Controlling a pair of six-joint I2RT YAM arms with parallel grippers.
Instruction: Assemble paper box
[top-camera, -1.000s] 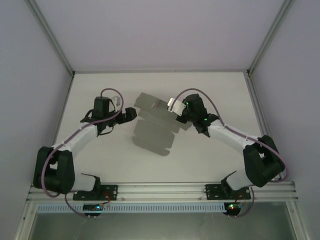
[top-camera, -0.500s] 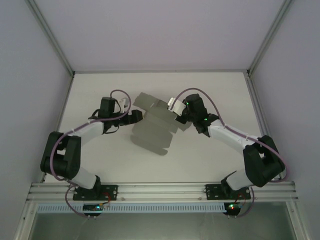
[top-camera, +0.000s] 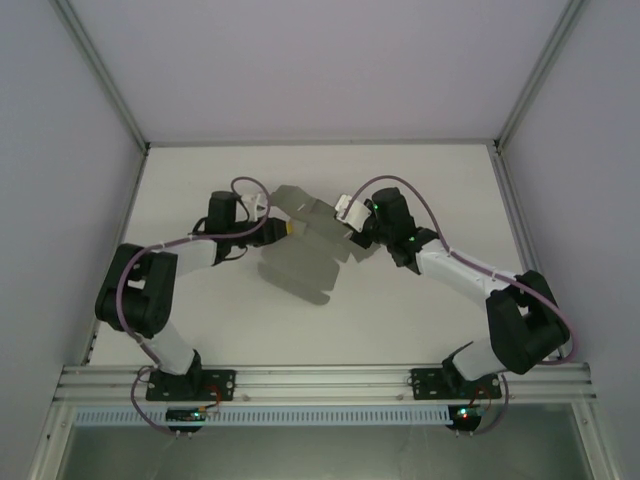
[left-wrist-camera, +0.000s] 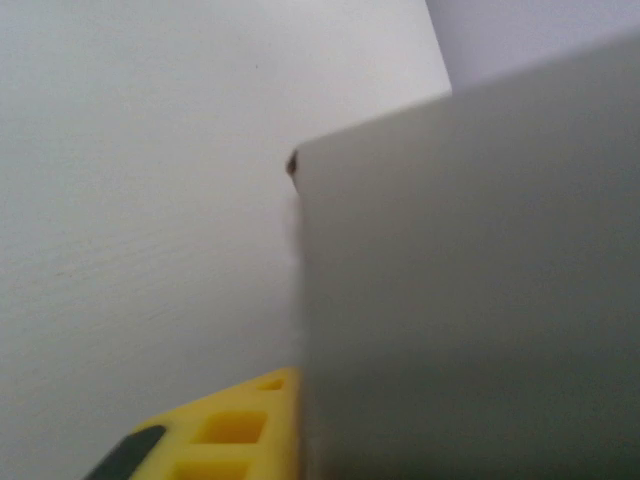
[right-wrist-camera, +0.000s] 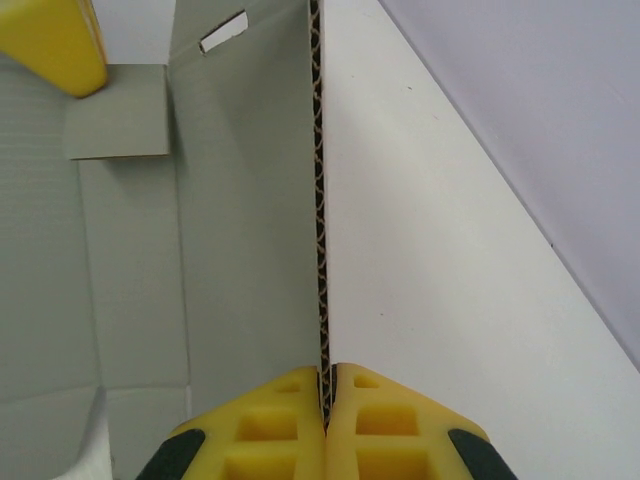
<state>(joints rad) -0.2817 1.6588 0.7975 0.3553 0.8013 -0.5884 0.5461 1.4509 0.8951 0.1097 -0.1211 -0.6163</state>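
Left hand (top-camera: 289, 229) now on paper box (top-camera: 300, 265)

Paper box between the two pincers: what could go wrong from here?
The right pincer pinches only the thin edge of the paper box, so the sheet may slip out or crease there. The left pincer meets the opposite edge, its grip unclear; if the two pull or twist against each other, the cardboard could tear or bend off its folds.

Box (top-camera: 300, 265) blocks mid-table. Table (top-camera: 400, 330) lies open in front and behind it. Walls (top-camera: 60, 200) close three sides.
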